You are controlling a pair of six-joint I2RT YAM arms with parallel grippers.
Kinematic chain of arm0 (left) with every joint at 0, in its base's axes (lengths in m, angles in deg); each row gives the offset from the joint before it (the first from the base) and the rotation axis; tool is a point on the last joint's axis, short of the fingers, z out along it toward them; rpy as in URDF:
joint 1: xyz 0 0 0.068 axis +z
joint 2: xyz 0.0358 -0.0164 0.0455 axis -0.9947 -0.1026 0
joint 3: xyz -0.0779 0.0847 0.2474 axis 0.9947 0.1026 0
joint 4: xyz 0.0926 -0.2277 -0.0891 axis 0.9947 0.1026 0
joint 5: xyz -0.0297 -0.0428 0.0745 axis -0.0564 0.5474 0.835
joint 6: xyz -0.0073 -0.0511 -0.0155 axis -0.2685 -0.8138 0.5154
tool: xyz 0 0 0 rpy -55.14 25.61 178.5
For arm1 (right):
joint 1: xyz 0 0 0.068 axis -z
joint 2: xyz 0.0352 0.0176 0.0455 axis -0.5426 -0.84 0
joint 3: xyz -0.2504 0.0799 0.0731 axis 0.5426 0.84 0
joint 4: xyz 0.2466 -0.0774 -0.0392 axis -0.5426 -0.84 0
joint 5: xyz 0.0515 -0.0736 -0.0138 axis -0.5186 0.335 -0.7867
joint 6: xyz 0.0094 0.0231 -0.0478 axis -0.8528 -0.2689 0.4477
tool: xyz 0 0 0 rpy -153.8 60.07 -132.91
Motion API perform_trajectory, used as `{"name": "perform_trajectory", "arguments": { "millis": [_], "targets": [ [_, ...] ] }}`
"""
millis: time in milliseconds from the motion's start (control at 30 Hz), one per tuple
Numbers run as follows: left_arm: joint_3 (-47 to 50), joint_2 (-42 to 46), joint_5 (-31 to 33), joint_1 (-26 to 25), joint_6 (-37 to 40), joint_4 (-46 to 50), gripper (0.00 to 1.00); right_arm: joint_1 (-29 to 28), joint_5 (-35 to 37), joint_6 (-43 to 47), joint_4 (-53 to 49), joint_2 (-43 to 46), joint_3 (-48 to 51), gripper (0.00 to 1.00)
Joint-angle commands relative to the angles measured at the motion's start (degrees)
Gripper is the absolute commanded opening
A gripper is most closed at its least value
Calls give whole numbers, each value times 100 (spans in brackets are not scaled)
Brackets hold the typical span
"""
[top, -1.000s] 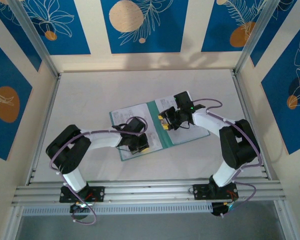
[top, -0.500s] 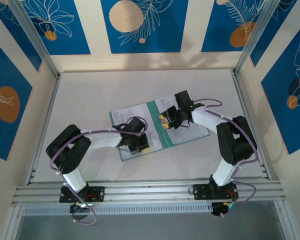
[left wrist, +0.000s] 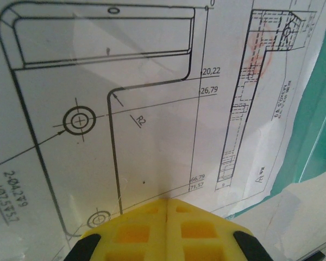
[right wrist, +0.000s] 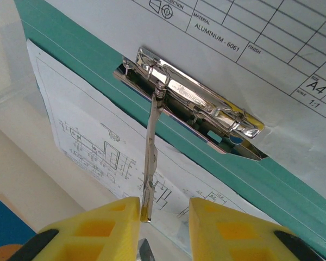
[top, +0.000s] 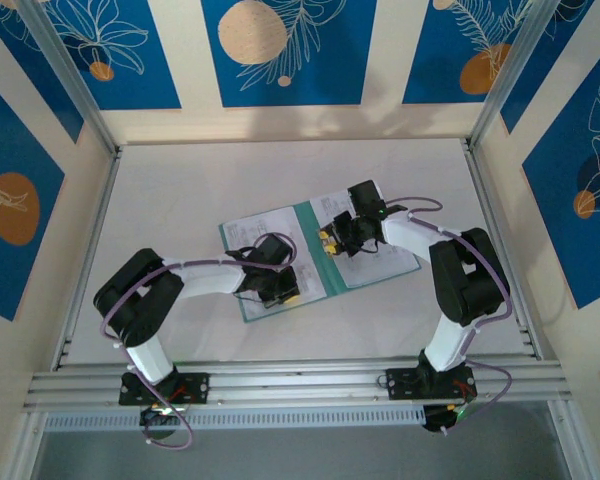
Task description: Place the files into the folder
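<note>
The teal-green folder [top: 316, 262] lies open on the table, with printed white sheets [top: 248, 237] on its left half and more [top: 385, 262] on its right. My left gripper [top: 281, 294] is shut, its yellow tips [left wrist: 167, 204] pressed on a drawing sheet [left wrist: 152, 109] near the folder's teal edge [left wrist: 320, 136]. My right gripper [right wrist: 164, 210] is open at the spine [right wrist: 98, 60]. The raised lever [right wrist: 151, 147] of the chrome clamp [right wrist: 195, 100] stands between its fingers, against the left one. The bright-blue sheet is out of view.
The folder sits mid-table on a pale surface [top: 180, 190]. Patterned blue and cream walls stand close on three sides. An aluminium rail [top: 300, 382] runs along the near edge by the arm bases.
The right arm's elbow has swung slightly left and its gripper has crept a little toward the folder's spine. The left arm and the papers have stayed put.
</note>
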Motion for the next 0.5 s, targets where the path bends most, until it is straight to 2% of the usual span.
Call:
{"name": "perform_trajectory", "arguments": {
  "millis": [0,467],
  "targets": [
    [49,-272,114,-77,-1,453,0,20,-64,-18,-117,27,-94,29],
    [108,-243,121,-74,-5,430,0,24,-3,-58,-122,62,-89,22]
  ]
}}
